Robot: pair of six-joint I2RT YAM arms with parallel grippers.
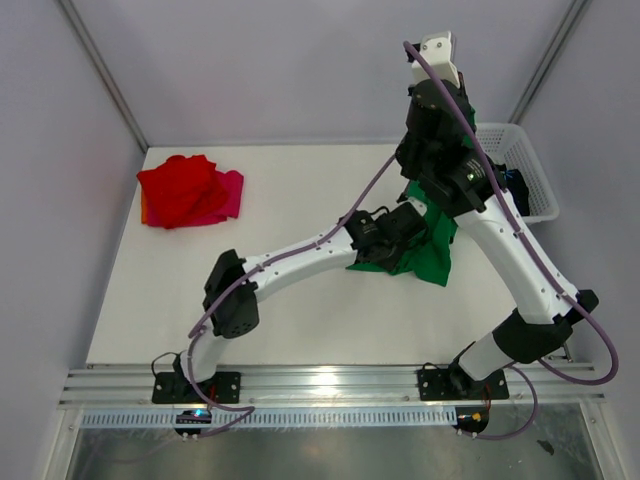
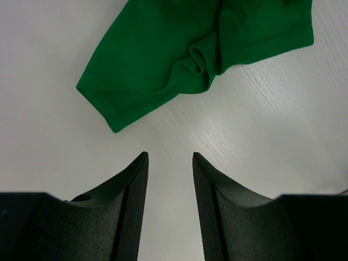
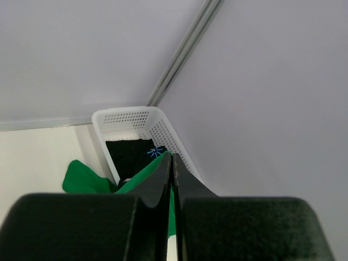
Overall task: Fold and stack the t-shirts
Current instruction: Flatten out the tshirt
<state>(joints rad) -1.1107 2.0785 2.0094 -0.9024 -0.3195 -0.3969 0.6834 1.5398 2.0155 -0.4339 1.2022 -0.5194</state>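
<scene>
The right pincer (image 3: 172, 157), closed tight on the green t-shirt (image 2: 179, 49), holds it up at centre right. The left pincer (image 2: 170, 157) stands half-open and empty over the bench (image 2: 43, 163). The red t-shirt (image 1: 180, 185) lies upper left.

No readable text; the black t-shirt (image 3: 129, 156) shows only a blue mark (image 3: 156, 151).

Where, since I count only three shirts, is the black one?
In the right wrist view, the black t-shirt lies in the white basket, far right of the table.
</scene>
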